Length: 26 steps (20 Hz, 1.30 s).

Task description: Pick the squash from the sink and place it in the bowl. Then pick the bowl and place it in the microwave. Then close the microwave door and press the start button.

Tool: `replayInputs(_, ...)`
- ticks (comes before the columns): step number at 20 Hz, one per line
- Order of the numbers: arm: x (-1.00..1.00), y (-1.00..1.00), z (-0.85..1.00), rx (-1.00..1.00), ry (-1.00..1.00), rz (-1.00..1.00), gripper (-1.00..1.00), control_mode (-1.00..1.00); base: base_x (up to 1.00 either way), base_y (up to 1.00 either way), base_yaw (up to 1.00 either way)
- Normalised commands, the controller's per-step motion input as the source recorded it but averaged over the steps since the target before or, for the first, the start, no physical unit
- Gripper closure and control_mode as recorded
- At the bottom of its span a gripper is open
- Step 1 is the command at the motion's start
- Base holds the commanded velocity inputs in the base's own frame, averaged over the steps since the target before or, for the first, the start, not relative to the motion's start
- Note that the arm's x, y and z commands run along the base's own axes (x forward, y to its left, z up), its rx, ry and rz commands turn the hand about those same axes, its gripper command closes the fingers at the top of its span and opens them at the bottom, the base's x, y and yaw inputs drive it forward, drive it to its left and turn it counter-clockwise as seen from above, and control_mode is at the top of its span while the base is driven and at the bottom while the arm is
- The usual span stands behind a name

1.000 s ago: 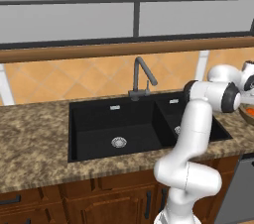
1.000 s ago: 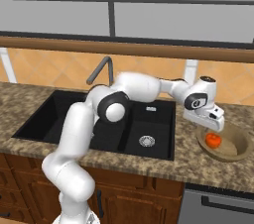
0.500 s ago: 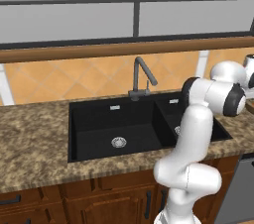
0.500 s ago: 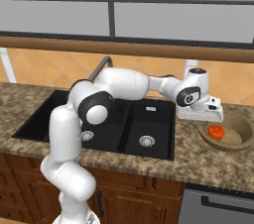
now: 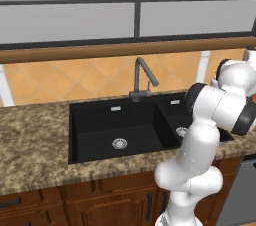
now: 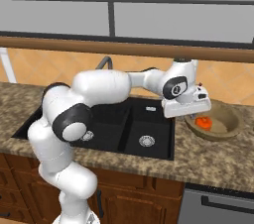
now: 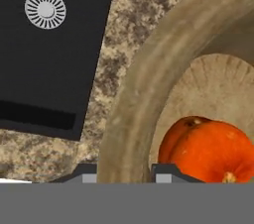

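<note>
Squash (image 7: 208, 148) lies inside the bowl (image 7: 134, 109), resting on the bowl's ridged floor close to the near wall — orange-red, with a small pale stem end low on its side in the hand view. In the right base view the squash (image 6: 202, 122) shows as a small orange lump at the left part of the tan bowl (image 6: 225, 124), which is held up above the speckled granite counter (image 6: 208, 161) just to the right of the black sink (image 6: 106, 129).

The white arm reaches from the lower left across the sink, and the gripper (image 6: 191, 114) hangs at the bowl's left rim. In the hand view the two dark finger tips stand on either side of the bowl's wall, one outside over the counter, the other inside near the squash — the jaws straddle the rim with a moderate gap and press on the wall.

A round silver drain (image 7: 45, 9) shows in the black basin at the upper left of the hand view. The grey arched tap (image 5: 142, 77) stands behind the sink in the left base view.
</note>
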Motion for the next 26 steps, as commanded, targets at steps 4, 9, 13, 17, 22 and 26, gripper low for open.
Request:
replayInputs(4,-0.37,0.71,0.44,0.0,0.01,0.46,1.0,-1.0,0.0,0.0,0.0)
replayInputs(9,-0.39,0.66,0.43,0.0,-0.04,0.41,1.0,-1.0,0.0,0.0,0.0)
replayInputs(13,-0.38,0.64,0.58,-0.19,0.02,0.41,1.0,-1.0,0.0,0.0,0.0)
replayInputs(17,-0.47,0.52,0.66,-0.41,0.17,0.37,1.0,-1.0,0.0,0.0,0.0)
replayInputs(22,-0.45,0.4,0.64,-0.24,0.13,0.4,1.0,-1.0,0.0,0.0,0.0)
replayInputs(26,-0.44,0.28,0.53,0.03,0.0,0.48,1.0,-1.0,0.0,0.0,0.0)
